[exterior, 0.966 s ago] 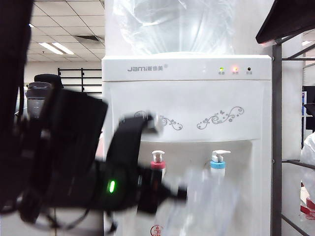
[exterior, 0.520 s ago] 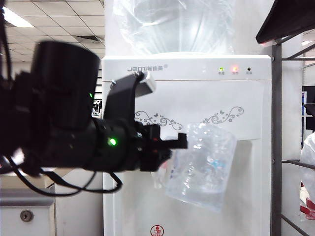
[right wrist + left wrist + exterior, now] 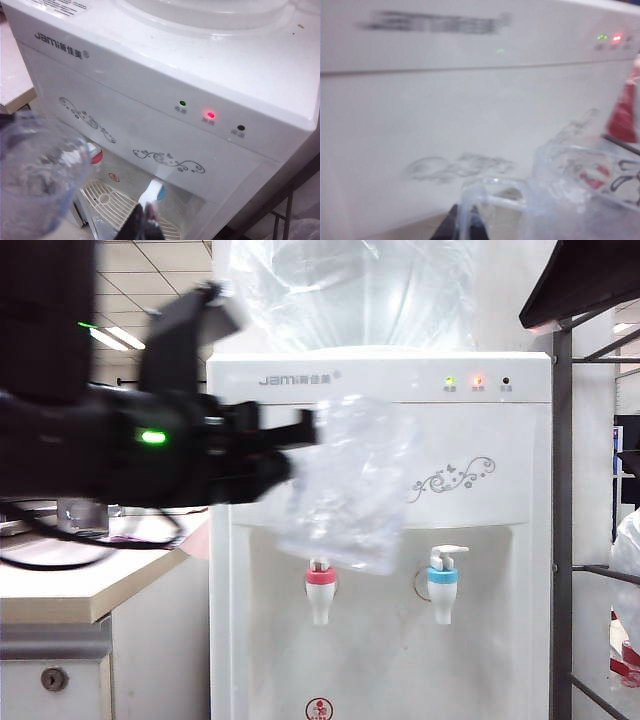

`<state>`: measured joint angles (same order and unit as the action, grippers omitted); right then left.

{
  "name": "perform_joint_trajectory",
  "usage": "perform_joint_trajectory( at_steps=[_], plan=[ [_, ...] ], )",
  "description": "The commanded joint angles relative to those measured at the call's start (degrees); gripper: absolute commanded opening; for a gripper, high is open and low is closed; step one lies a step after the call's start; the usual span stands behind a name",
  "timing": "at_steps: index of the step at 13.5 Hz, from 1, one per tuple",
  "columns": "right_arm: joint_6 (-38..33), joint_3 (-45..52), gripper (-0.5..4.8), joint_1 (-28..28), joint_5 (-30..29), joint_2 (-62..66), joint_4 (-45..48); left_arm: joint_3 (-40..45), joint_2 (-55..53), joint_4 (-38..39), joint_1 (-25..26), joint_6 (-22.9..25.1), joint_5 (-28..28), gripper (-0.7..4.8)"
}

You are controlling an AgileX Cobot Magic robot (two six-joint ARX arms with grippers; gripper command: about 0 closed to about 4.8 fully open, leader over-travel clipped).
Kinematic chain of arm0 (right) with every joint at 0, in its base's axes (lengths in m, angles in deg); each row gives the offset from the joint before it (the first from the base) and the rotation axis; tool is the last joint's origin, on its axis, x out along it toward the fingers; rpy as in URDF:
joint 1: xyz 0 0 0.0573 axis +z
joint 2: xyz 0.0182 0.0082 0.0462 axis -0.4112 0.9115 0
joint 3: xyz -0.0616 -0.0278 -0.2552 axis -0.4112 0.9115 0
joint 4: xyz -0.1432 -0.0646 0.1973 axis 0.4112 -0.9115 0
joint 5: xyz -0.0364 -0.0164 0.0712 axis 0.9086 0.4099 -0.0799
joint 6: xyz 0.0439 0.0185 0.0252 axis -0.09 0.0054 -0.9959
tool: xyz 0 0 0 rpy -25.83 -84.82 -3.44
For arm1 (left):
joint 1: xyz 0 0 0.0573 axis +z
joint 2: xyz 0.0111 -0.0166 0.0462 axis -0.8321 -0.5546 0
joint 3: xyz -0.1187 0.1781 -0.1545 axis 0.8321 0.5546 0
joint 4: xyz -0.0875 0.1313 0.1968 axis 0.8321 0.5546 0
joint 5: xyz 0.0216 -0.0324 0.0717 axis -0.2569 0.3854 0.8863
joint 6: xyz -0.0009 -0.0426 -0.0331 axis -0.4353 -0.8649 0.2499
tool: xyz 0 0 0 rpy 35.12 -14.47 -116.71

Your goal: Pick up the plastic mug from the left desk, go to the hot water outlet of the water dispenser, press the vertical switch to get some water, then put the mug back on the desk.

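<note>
plastic mug (image 3: 345, 485): clear dimpled cup held up in the middle of the exterior frame, in front of the dispenser's front panel, its base just above the red-collared tap; blurred, so whether any water is in it cannot be told
mug in left wrist view (image 3: 580, 190): rim and loop handle show at lower right of that frame, handle running down to the dark fingertips
left end effector (image 3: 300, 435): comes in from the left of the exterior frame, jaws closed on the mug's handle side; fingertips (image 3: 451, 227) pinch the clear handle
right end effector (image 3: 142, 225): dark fingertips pressed together at the bottom edge of its wrist frame, holding nothing, above the dispenser's drip grille
water dispenser (image 3: 380, 380): white box, centre of frame, green and red lamps lit
big clear bottle (image 3: 350, 290): seated on top, contents unclear
hot water outlet (image 3: 320, 590): lower centre, directly under the mug
vertical switch (image 3: 320, 565): mostly hidden behind the mug's base
left desk tabletop (image 3: 60, 585): lower left, beige, well apart from the mug
</note>
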<state>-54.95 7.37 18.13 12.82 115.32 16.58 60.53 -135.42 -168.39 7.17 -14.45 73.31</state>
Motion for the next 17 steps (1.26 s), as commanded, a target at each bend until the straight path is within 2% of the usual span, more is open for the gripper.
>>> perform_joint_trajectory(
  at_steps=[1, 3, 6, 9, 10, 11, 12, 13, 14, 16, 17],
  plan=[
    [-0.2, -0.1, -0.04, 0.0, 0.1, -0.1, 1.0, 2.5, 6.2, -2.5, -0.1, 3.3, 7.0, -0.05],
    [-0.2, -0.1, -0.04, 0.0, 0.1, -0.1, 1.0, 3.7, 10.5, -2.4, 0.0, 7.1, 14.1, -0.05],
    [-0.2, -0.1, -0.04, 0.0, 0.1, -0.1, 1.0, 3.7, 13.4, -2.2, 0.7, 8.9, 24.8, -0.05],
    [-0.2, -0.1, -0.04, 0.0, 0.1, 0.0, 1.0, 3.7, 14.4, -2.2, 5.0, 12.9, 27.4, -0.05],
    [-0.2, -0.1, -0.04, 0.0, 0.1, 0.0, 1.0, 3.7, 15.0, -2.2, 9.4, 13.8, 32.1, -0.05],
    [-0.2, -0.1, -0.04, 0.0, 0.1, 0.0, 1.0, 3.7, 15.0, -2.2, 11.2, 13.8, 32.9, -0.05],
    [-0.2, -0.1, -0.04, 0.0, 0.1, 0.0, 1.0, 3.7, 15.0, -2.2, 15.2, 13.8, 32.8, -0.05],
    [-0.2, -0.1, -0.04, 0.0, 0.1, 0.0, 1.0, 3.7, 15.0, -2.2, 17.0, 13.6, 32.2, -0.05],
    [-0.2, -0.1, -0.04, 0.0, 0.1, 0.0, 1.0, 3.6, 14.9, -0.4, 21.4, 13.4, 27.9, -0.05],
    [-0.2, -0.1, -0.04, 0.0, 0.1, 0.0, 1.0, 2.2, 14.5, 8.5, 31.3, 5.5, 19.4, -0.05],
    [-0.2, -0.1, -0.04, 0.0, 0.1, 0.0, 1.0, 1.0, 14.4, 12.7, 34.8, 5.6, 16.6, -0.06]
  ],
)
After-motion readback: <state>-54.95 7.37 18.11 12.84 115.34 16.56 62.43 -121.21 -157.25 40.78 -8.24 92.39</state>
